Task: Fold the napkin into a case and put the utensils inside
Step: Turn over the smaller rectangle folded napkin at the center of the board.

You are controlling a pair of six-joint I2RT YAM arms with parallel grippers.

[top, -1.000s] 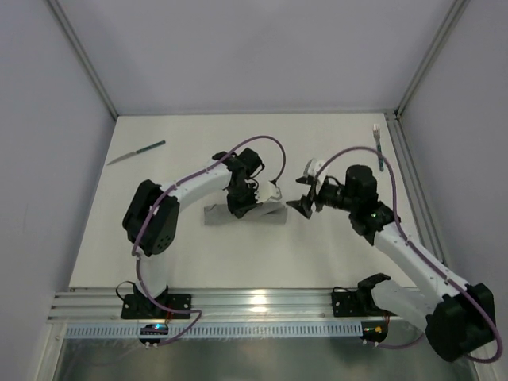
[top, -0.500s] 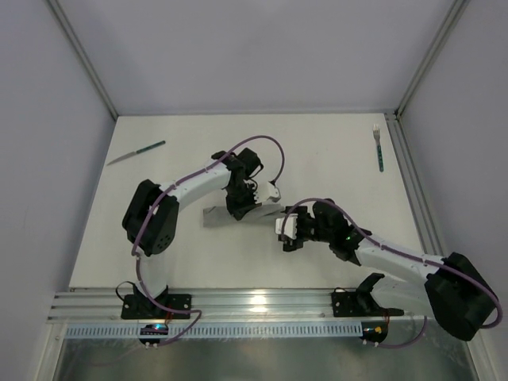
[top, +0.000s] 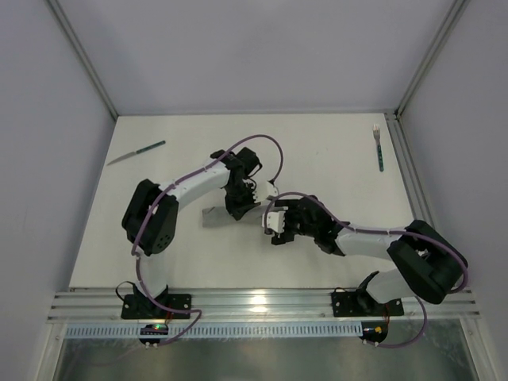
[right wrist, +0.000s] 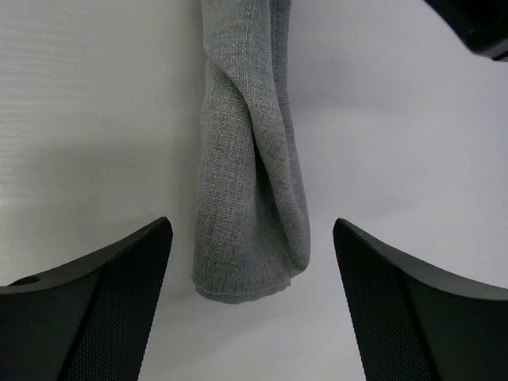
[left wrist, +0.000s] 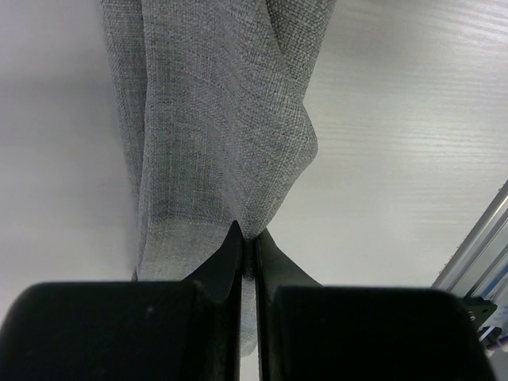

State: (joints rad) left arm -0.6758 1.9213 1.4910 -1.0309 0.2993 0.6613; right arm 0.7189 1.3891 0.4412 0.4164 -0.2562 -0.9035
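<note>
The grey napkin (top: 215, 216) lies folded into a narrow strip at the middle of the table, mostly under the two arms. In the left wrist view my left gripper (left wrist: 248, 238) is shut on a raised fold of the napkin (left wrist: 214, 119). My right gripper (right wrist: 252, 225) is open wide and low over the table, its fingers (right wrist: 119, 278) on either side of the strip's rounded end (right wrist: 250, 198) without touching it. From above, the left gripper (top: 252, 204) and right gripper (top: 270, 228) sit close together. The knife (top: 136, 152) lies far left, the fork (top: 379, 147) far right.
A metal rail (top: 254, 305) runs along the near table edge, and grey walls enclose the table on three sides. An upright frame post (top: 413, 159) borders the right edge next to the fork.
My right arm has swung in from the right and dropped low to the napkin's right end, its jaws spread wide. The left gripper keeps its hold, unmoved.
</note>
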